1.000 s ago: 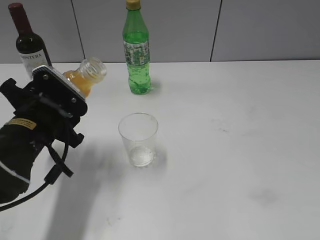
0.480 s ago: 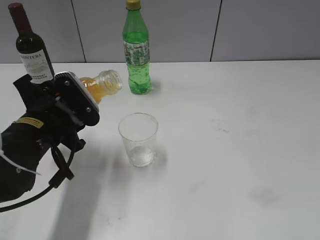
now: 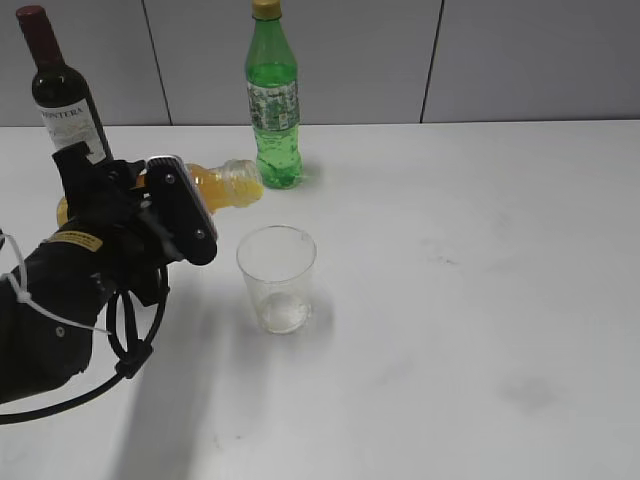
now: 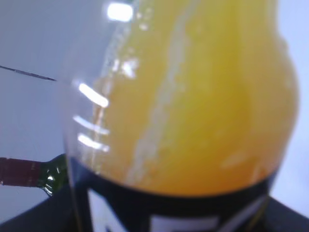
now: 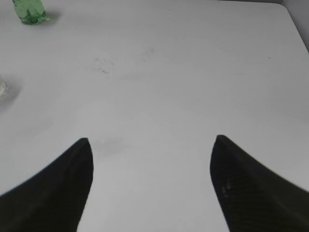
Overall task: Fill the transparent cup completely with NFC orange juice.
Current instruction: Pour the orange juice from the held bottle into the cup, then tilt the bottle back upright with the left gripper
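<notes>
The transparent cup [image 3: 277, 276] stands upright on the white table, with no orange juice in it. My left gripper [image 3: 178, 196] is shut on the NFC orange juice bottle [image 3: 222, 186]. It holds the bottle tipped almost level, with its open mouth pointing right, above and just left of the cup's rim. No juice shows leaving the mouth. In the left wrist view the bottle [image 4: 193, 111] fills the frame: orange liquid above a dark label. My right gripper [image 5: 151, 140] is open and empty over bare table, and it is out of the exterior view.
A tall green plastic bottle [image 3: 273, 110] stands behind the cup near the back wall, and its base shows in the right wrist view [image 5: 30, 12]. A dark wine bottle [image 3: 62, 95] with a white label stands at the back left. The table [image 3: 470, 300] stretches to the right.
My left gripper has moved right towards the cup. It has tipped the juice bottle from a steep slant to nearly level, and the mouth is now close to the cup's rim.
</notes>
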Tool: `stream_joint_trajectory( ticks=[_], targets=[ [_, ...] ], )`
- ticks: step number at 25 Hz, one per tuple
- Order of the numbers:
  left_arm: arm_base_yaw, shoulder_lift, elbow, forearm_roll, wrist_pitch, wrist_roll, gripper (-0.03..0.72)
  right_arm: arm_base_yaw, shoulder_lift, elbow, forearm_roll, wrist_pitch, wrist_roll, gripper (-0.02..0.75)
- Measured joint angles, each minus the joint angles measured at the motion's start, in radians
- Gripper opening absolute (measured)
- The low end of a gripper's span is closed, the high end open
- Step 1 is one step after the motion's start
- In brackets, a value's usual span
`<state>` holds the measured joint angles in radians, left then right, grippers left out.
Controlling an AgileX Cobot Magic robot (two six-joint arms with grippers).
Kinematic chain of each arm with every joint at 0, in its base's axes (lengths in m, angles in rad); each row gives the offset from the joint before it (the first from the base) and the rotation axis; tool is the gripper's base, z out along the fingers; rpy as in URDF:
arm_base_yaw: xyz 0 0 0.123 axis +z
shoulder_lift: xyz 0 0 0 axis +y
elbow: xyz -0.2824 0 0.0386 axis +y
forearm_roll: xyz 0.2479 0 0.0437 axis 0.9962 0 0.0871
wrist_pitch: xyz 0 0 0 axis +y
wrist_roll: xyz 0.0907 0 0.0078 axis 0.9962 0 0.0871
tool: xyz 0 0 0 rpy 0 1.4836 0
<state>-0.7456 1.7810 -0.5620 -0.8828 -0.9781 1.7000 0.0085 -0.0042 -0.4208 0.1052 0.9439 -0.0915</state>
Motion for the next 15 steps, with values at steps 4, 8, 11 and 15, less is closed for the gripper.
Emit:
stream_joint_trajectory(
  ticks=[4, 8, 11, 15],
  targets=[
    [-0.001, 0.005, -0.001, -0.022, -0.007, 0.047, 0.463, 0.000, 0.000, 0.000, 0.000, 0.000, 0.000, 0.587],
    [-0.001, 0.005, -0.001, -0.059, -0.026, 0.093, 0.463, 0.000, 0.000, 0.000, 0.000, 0.000, 0.000, 0.587],
    [-0.001, 0.005, -0.001, -0.067, -0.030, 0.109, 0.463, 0.000, 0.000, 0.000, 0.000, 0.000, 0.000, 0.587],
    [-0.001, 0.005, -0.001, -0.067, -0.031, 0.137, 0.463, 0.000, 0.000, 0.000, 0.000, 0.000, 0.000, 0.587]
  ],
)
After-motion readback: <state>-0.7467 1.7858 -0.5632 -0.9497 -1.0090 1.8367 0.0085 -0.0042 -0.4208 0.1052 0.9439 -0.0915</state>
